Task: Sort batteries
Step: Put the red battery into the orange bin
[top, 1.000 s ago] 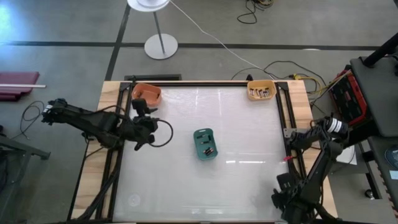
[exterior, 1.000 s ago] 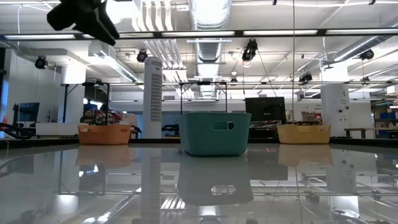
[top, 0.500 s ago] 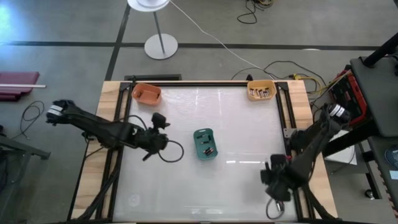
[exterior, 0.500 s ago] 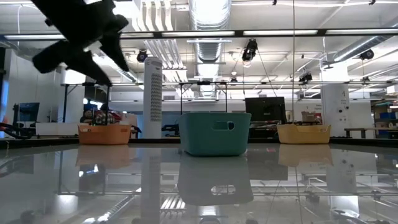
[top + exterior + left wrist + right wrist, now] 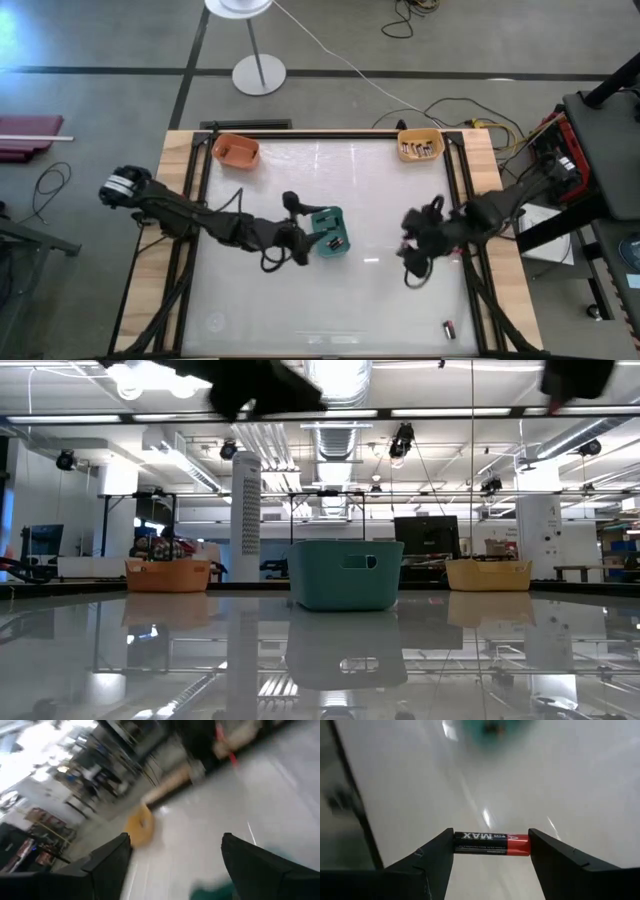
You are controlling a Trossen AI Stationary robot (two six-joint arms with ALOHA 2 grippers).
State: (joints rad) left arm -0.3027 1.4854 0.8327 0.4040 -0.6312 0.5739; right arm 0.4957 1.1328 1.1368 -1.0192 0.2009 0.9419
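Table [image 5: 300, 310]: pale, glossy top in a wooden frame.

Left gripper [image 5: 300, 243]: fingers [image 5: 107, 862] spread, nothing between them; teal bin [image 5: 329, 231] just beside its tip.

Right gripper [image 5: 491, 845]: clamped end to end on one battery [image 5: 491, 843], black body, red end, held above the table; teal bin well ahead of it.

Orange bin [image 5: 236, 151]: far corner, well behind the left gripper.

Yellow bin [image 5: 420, 145]: far edge, beyond the right gripper; batteries [image 5: 420, 150] inside.

Loose battery [image 5: 449, 327]: on the table near the front edge, apart from the right gripper.
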